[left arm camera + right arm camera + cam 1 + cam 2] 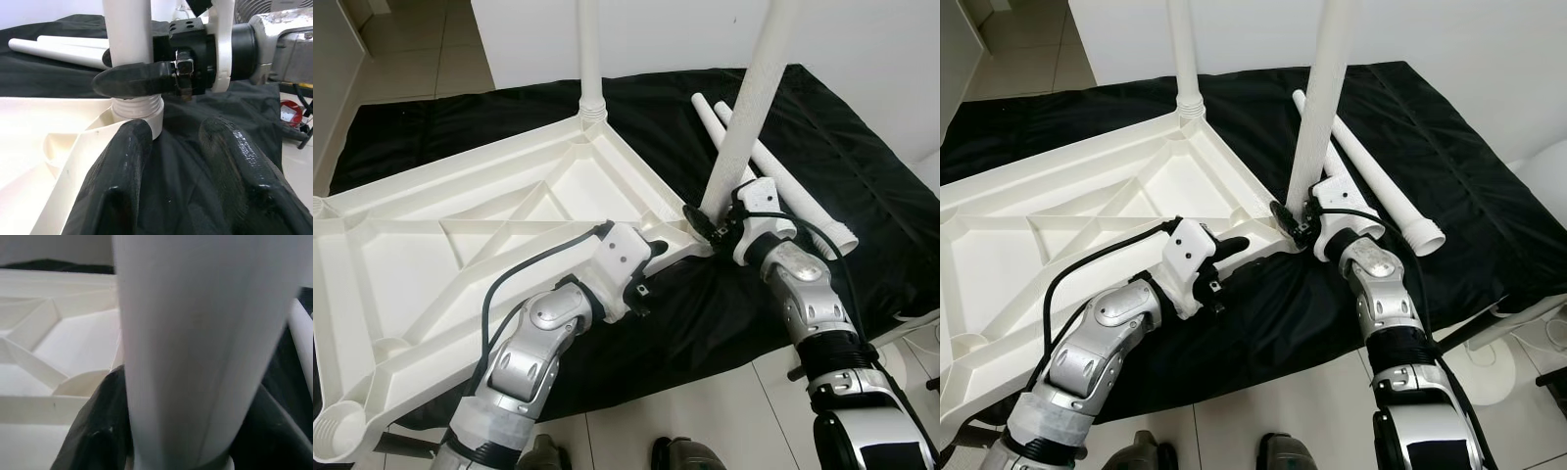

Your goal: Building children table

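A white plastic tabletop [460, 235] lies upside down on a black cloth [822, 147]. One white leg [590, 59] stands in its far corner socket. A second leg [754, 108] stands tilted at the near right corner. My right gripper [705, 220] is shut around the base of that leg, just above its threaded end [139, 105]. In the right wrist view the leg [195, 333] sits between the black fingers [93, 440]. My left gripper [654, 257] is open beside the tabletop's rim, close to that corner, with only cloth between its fingers [122, 186].
Two loose white legs [783, 176] lie on the cloth to the right of the held leg. An empty corner socket [337, 426] sits at the near left. Tiled floor [705, 411] runs along the cloth's near edge, and a white wall [862, 49] stands behind.
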Motion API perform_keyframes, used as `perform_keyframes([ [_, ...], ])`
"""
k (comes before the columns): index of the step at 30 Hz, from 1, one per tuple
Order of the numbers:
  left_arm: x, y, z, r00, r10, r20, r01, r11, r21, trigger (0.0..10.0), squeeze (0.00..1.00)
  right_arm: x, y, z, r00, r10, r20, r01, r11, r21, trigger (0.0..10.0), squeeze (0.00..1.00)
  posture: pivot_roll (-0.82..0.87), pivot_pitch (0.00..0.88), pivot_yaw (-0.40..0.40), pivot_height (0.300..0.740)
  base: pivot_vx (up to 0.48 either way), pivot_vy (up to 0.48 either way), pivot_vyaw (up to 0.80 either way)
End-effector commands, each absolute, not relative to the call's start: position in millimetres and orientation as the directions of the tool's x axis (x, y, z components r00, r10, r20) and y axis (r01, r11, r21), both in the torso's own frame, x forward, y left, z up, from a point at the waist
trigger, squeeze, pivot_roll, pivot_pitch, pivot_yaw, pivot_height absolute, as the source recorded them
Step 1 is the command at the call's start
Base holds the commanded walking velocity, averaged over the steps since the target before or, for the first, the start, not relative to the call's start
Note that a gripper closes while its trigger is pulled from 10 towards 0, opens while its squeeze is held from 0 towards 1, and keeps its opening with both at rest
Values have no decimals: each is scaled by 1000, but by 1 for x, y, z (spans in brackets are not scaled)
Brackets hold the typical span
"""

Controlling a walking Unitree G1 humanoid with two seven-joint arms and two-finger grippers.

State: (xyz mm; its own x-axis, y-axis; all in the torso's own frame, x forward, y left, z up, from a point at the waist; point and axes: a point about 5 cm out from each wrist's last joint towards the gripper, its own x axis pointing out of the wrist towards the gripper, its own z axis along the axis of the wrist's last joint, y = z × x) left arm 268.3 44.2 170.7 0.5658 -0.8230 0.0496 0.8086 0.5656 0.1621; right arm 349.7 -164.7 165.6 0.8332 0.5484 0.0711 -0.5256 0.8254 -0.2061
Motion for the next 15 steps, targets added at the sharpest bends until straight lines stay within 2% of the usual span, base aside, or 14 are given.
perform_keyframes([
  [1,265,42,171,508,-860,41,845,507,170,10000,0,348,-166,156,832,554,30,-537,817,-208,0,0,-85,85,39,740,0,0,0],
  [4,265,43,171,507,-861,39,846,505,172,10000,0,347,-167,152,839,544,30,-529,826,-198,0,0,-86,84,42,740,0,0,0],
  [5,265,42,171,506,-862,39,846,505,172,10000,0,346,-167,151,841,541,29,-526,828,-194,3922,0,-86,84,42,740,0,0,0],
  [6,265,42,171,505,-862,39,846,504,173,10000,0,346,-166,150,847,529,38,-515,837,-185,10000,0,-87,84,43,740,0,0,0],
  [10,266,43,171,505,-862,37,846,503,175,10000,0,345,-165,149,876,479,57,-465,870,-167,10000,0,-88,83,45,740,0,0,0],
  [15,266,43,171,509,-860,36,843,507,179,10000,0,344,-162,148,935,342,96,-332,937,-105,10000,0,-92,81,47,740,0,0,0],
])
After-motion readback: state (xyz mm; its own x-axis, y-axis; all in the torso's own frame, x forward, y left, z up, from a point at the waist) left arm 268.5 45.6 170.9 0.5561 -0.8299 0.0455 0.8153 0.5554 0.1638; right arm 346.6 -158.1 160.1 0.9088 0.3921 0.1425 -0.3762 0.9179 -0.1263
